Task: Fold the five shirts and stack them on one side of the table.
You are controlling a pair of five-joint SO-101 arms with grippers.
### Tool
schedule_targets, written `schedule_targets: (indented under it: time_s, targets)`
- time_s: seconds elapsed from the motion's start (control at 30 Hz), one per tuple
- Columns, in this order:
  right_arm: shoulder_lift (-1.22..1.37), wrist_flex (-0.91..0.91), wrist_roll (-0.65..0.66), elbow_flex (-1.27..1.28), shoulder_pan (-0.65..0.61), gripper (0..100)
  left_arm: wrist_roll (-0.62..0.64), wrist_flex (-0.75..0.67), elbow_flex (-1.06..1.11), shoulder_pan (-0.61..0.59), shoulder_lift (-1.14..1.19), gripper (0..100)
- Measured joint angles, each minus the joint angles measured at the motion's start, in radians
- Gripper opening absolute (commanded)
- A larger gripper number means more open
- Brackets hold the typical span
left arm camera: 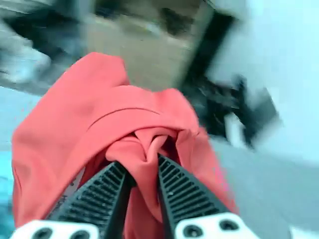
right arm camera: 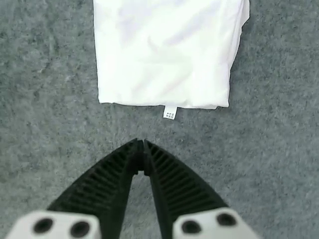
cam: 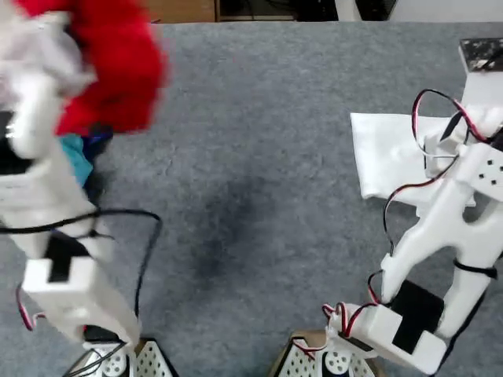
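My left gripper (left arm camera: 142,167) is shut on a bunched red shirt (left arm camera: 99,129), held up off the table. In the high view the red shirt (cam: 110,63) hangs at the far left, above a small pile of teal and dark blue shirts (cam: 82,153). A folded white shirt (cam: 393,157) lies flat at the right side of the table. My right gripper (right arm camera: 140,144) is shut with nothing in it, well above the grey cloth beside the white shirt (right arm camera: 164,50) and its small tag (right arm camera: 170,113).
The grey felt table top (cam: 251,173) stretches between the two arms. The right arm's white links and red and black cables (cam: 440,204) lie over part of the white shirt. Both arm bases (cam: 314,357) stand at the near edge.
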Motion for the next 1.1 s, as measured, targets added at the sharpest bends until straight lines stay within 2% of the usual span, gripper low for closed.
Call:
schedule_targets:
  time_s: [0.13, 0.27, 0.37, 0.5, 0.63, 0.77, 0.9, 1.0, 1.1]
  targets:
    - [0.000, -0.017, 0.000, 0.005, 0.000, 0.5, 0.003, 0.000, 0.404, 0.215, -0.104, 2]
    - [-0.002, -0.031, 0.025, 0.023, -0.009, 0.5, 0.043, -0.072, 0.847, 0.342, -0.172, 4]
    - [-0.002, -0.037, 0.057, 0.064, -0.035, 1.2, 0.083, -0.155, 1.148, 0.450, -0.216, 15]
    - [-0.002, -0.061, 0.064, 0.107, -0.092, 13.7, 0.176, -0.239, 1.441, 0.480, -0.298, 27]
    - [-0.002, -0.066, 0.066, 0.109, -0.230, 24.1, 0.190, -0.241, 1.464, 0.381, -0.473, 28]
    - [0.006, -0.081, 0.066, 0.109, -0.445, 20.9, 0.153, -0.203, 1.402, 0.210, -0.689, 27]
    - [0.118, -0.106, 0.009, 0.081, -0.680, 19.1, 0.089, -0.190, 1.401, -0.054, -0.901, 27]
    - [0.245, -0.106, -0.005, -0.014, -0.813, 19.1, 0.048, -0.204, 1.517, -0.262, -1.005, 27]
    - [0.373, -0.101, -0.005, -0.147, -0.888, 19.1, -0.021, -0.279, 1.720, -0.396, -1.063, 27]
